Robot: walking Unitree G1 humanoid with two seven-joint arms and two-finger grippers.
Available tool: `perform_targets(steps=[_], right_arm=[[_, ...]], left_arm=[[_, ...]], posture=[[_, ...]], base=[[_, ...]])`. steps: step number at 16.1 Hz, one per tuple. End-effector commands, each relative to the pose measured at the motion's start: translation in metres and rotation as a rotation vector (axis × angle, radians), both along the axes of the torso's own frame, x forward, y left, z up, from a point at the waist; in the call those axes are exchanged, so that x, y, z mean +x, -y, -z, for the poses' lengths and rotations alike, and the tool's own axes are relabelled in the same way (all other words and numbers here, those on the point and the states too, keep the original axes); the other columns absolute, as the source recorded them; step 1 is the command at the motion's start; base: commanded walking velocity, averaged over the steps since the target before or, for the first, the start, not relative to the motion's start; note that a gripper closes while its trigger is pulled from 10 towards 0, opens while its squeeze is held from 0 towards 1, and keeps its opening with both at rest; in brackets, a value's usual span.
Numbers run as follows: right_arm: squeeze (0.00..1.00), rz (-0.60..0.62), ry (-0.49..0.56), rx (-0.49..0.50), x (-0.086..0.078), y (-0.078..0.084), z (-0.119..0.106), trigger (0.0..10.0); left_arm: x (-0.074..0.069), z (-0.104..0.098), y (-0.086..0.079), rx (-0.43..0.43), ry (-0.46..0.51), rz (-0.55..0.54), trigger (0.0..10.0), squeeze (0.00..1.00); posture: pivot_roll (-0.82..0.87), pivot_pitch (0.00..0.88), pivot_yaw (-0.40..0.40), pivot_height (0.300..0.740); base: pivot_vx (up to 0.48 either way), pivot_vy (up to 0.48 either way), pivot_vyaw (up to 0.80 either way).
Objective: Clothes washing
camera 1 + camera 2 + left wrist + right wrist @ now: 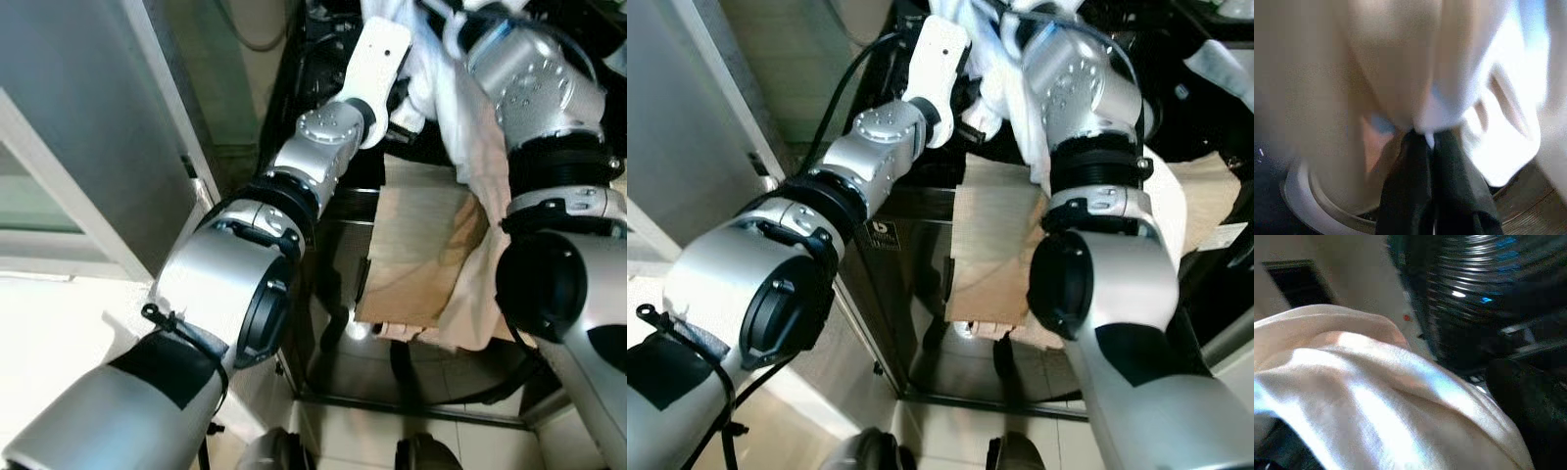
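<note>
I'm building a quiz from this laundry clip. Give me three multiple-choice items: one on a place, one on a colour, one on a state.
1. Where does the pale cream cloth garment hang?
A. Beneath the robot's right arm and down the dark washing machine's front
B. Flat on the floor
C. Folded on a shelf

2. What colour is the garment?
A. Red
B. Cream-white
C. Navy

3. What is the left gripper doing?
A. Hanging idle
B. Open above bare metal
C. Shut on the garment

Answers:
1 A: the eye views show it beneath the right arm, trailing down the machine.
2 B: it is pale in every view.
3 C: the left wrist view shows the black fingers pinching bunched cloth above the drum rim.
</note>
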State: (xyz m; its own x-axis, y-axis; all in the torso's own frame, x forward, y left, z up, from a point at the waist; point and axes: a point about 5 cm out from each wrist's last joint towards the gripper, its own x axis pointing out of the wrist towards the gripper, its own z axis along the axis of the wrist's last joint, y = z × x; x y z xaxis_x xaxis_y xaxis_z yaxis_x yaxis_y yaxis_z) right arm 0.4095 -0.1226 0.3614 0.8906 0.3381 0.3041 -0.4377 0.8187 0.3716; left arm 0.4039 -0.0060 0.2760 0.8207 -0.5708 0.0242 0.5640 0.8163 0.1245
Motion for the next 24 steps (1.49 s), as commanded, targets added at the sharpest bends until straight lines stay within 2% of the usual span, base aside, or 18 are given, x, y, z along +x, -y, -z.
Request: perform_targets(steps=[1, 2, 3, 7, 8, 11, 12, 13, 14, 15, 16, 18, 21, 22, 23, 24], right_arm=[[0.00, -0.042, 0.031, -0.016, -0.005, -0.006, -0.005, 10.0], [0.00, -0.045, 0.032, -0.019, -0.005, -0.006, -0.005, 10.0], [0.00, -0.048, 0.037, -0.032, -0.009, -0.005, -0.005, 10.0], [0.00, -0.036, 0.040, -0.018, -0.011, 0.002, -0.006, 10.0], [0.00, -0.011, 0.037, -0.017, -0.010, 0.008, -0.006, 10.0], [0.00, 0.101, 0.009, -0.052, -0.006, 0.028, -0.001, 10.0], [0.00, 0.191, -0.014, -0.089, -0.002, 0.041, 0.004, 10.0], [1.00, 0.288, -0.045, -0.101, 0.001, 0.057, 0.012, 10.0], [1.00, 0.303, -0.055, -0.102, 0.002, 0.060, 0.014, 10.0], [1.00, 0.368, -0.086, -0.122, 0.003, 0.070, 0.020, 10.0], [1.00, 0.368, -0.115, -0.122, 0.003, 0.074, 0.025, 10.0], [1.00, 0.229, -0.139, -0.111, 0.002, 0.070, 0.029, 10.0], [1.00, 0.197, -0.138, -0.257, 0.001, 0.075, 0.036, 10.0], [1.00, 0.166, -0.116, -0.396, -0.001, 0.072, 0.038, 10.0], [1.00, 0.197, -0.094, -0.671, -0.005, 0.074, 0.044, 10.0], [1.00, 0.340, -0.135, -1.150, -0.007, 0.089, 0.061, 10.0]], left_arm=[[0.002, -0.010, -0.002, 0.024, 0.026, -0.014, 10.0, 0.00], [0.002, -0.010, -0.002, 0.032, 0.031, -0.014, 10.0, 0.00], [0.001, -0.010, -0.001, 0.005, 0.028, 0.010, 0.0, 0.00], [0.001, -0.010, -0.002, -0.043, 0.009, 0.011, 0.0, 0.00], [0.002, -0.012, -0.004, -0.073, 0.005, 0.004, 0.0, 0.00], [0.004, -0.014, -0.009, -0.090, 0.015, -0.009, 0.0, 0.00], [0.004, -0.015, -0.010, -0.093, 0.017, -0.011, 0.0, 0.00], [0.004, -0.015, -0.011, -0.096, 0.018, -0.013, 0.0, 0.00], [0.004, -0.015, -0.011, -0.097, 0.018, -0.014, 0.0, 0.00], [0.004, -0.015, -0.011, -0.098, 0.018, -0.015, 0.0, 0.00], [0.004, -0.015, -0.012, -0.098, 0.017, -0.020, 0.0, 0.00], [0.006, -0.013, -0.015, -0.094, 0.014, -0.036, 0.0, 0.00], [0.006, -0.013, -0.017, -0.080, 0.019, -0.049, 0.0, 0.00], [0.006, -0.013, -0.017, -0.063, 0.027, -0.053, 0.0, 0.00], [0.007, -0.014, -0.017, -0.052, 0.033, -0.055, 0.0, 0.00], [0.007, -0.014, -0.018, -0.040, 0.037, -0.062, 0.0, 0.00]], posture=[[-0.29, 0.000, 0.143, 0.714], [-0.29, 0.000, 0.143, 0.714], [-0.29, 0.000, 0.145, 0.714], [-0.29, 0.000, 0.147, 0.714], [-0.28, 0.000, 0.146, 0.714], [-0.28, 0.000, 0.145, 0.714], [-0.28, 0.000, 0.144, 0.714], [-0.28, 0.000, 0.143, 0.714], [-0.28, 0.000, 0.143, 0.714], [-0.28, 0.000, 0.142, 0.714], [-0.27, 0.000, 0.139, 0.714], [-0.27, 0.000, 0.135, 0.714], [-0.27, 0.000, 0.132, 0.714], [-0.27, 0.000, 0.130, 0.714], [-0.27, 0.000, 0.130, 0.714], [-0.27, 0.000, 0.130, 0.714]], base=[[0.000, 0.000, 0.00], [0.000, 0.000, 0.00], [0.000, 0.000, 0.00], [0.000, 0.000, 0.00], [0.000, 0.000, 0.00], [0.000, 0.000, 0.00], [0.000, 0.000, 0.00], [0.000, 0.000, 0.00], [0.000, 0.000, 0.00], [0.000, 0.000, 0.00], [0.000, 0.000, 0.00], [0.000, 0.000, 0.00], [0.000, 0.000, 0.00], [0.000, 0.000, 0.00], [0.000, 0.000, 0.00], [0.000, 0.000, 0.00]])
